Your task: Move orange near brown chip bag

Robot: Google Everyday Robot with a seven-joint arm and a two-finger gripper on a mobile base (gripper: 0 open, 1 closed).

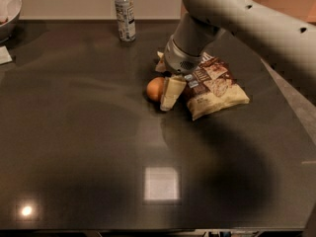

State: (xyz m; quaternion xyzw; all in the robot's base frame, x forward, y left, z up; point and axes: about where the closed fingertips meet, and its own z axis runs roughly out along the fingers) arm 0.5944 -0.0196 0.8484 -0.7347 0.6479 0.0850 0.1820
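The orange (pixel 155 89) rests on the dark table, a short way left of the brown chip bag (pixel 213 86), which lies flat with cream edges. My gripper (pixel 168 94) comes down from the upper right and stands at the table between the orange and the bag, touching or almost touching the orange's right side. The arm hides the bag's upper left part.
A clear plastic bottle (pixel 125 14) stands at the back of the table (pixel 74 147). A bowl (pixel 7 11) sits at the far left corner, with a white paper (pixel 4 56) below it. The table's right edge runs diagonally under the arm.
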